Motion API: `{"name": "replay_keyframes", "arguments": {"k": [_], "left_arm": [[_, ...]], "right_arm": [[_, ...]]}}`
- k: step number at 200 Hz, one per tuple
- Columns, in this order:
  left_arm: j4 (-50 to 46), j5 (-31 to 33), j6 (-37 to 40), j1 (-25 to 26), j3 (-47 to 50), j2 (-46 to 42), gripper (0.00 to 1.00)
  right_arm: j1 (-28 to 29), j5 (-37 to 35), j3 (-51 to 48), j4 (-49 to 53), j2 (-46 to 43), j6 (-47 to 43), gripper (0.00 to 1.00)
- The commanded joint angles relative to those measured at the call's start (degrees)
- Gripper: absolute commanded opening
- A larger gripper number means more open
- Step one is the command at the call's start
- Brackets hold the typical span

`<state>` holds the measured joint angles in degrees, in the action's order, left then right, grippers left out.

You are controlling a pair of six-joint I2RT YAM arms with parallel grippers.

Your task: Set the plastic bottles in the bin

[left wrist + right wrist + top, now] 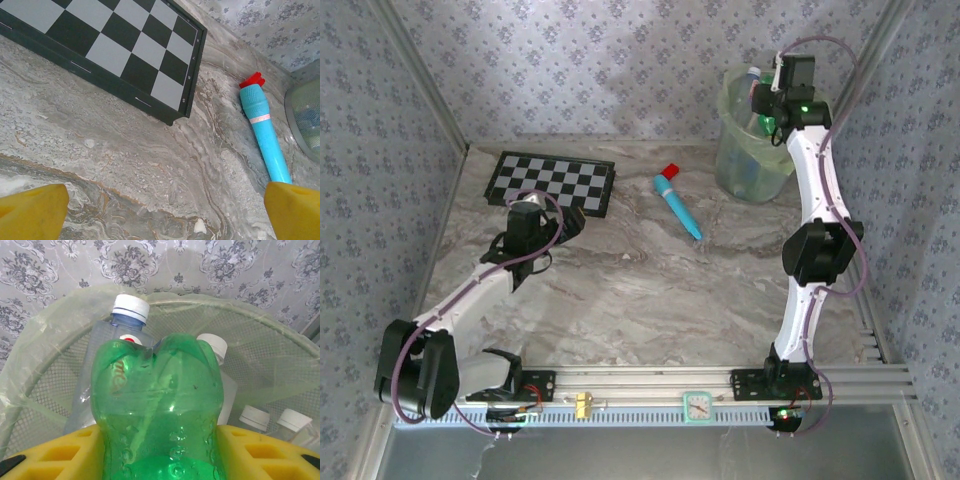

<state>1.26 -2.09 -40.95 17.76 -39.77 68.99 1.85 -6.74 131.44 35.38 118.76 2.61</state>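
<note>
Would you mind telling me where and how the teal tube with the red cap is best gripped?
Grip the teal tube mid-barrel, coming down from above with the fingers across its width. It lies flat on the table, slim and round, with its red cap toward the back wall.

Pale-green bin (280, 340), green bottle (157, 410) — teal tube (264, 135), red cap (251, 80) — black-and-white chessboard (130, 45)

White arms (808, 175), black joints, purple cables, yellow end effector fingers (260, 455).
</note>
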Motion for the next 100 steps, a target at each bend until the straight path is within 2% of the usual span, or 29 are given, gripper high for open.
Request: {"name": "replay_keyframes", "arguments": {"k": [1, 32, 57, 84, 100], "left_arm": [[-0.28, 0.15, 1.04, 0.30, -1.06, -1.14, 1.00], [-0.82, 0.68, 1.48, 0.35, -1.01, -1.89, 1.00], [-1.08, 0.94, 1.83, 0.35, -1.01, -1.97, 1.00], [-1.08, 0.86, 2.01, 0.35, -1.38, -1.63, 1.00], [-0.82, 0.86, 1.97, 0.35, -1.45, -1.59, 1.00]], "right_arm": [[2.18, 1.65, -3.21, 2.60, 1.43, 0.67, 0.54], [2.81, 1.32, -8.42, 1.01, 0.32, 1.35, 0.59], [3.38, 0.41, -10.89, -0.48, -1.93, 0.69, 0.76], [3.43, 0.41, -9.01, -0.22, -4.49, 0.55, 0.88], [3.43, 0.46, -8.00, -0.30, -6.24, 0.67, 1.00]]}}
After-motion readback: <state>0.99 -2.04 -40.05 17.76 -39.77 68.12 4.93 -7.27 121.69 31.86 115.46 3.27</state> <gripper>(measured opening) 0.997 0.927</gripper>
